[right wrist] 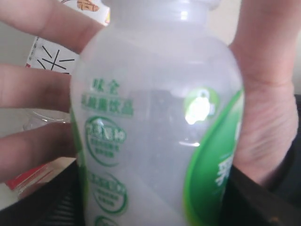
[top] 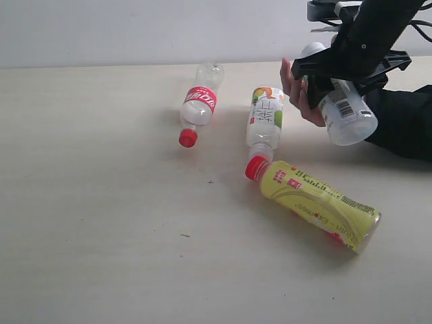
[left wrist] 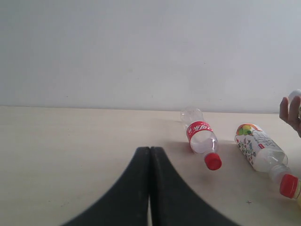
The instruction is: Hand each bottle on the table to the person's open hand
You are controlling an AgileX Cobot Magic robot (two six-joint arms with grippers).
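Observation:
My right gripper is shut on the white green-labelled bottle and holds it tilted at the back right, against the person's open hand. The hand's fingers touch the bottle's side. Three bottles lie on the table: the clear red-labelled one, the green-orange labelled one and the yellow red-capped one. My left gripper is shut and empty, well above the table, short of the red-labelled bottle. The exterior view does not show it.
The person's black sleeve rests on the table at the right edge. A pale wall runs behind the table's far edge. The yellow bottle's red cap lies against the green-orange bottle's neck.

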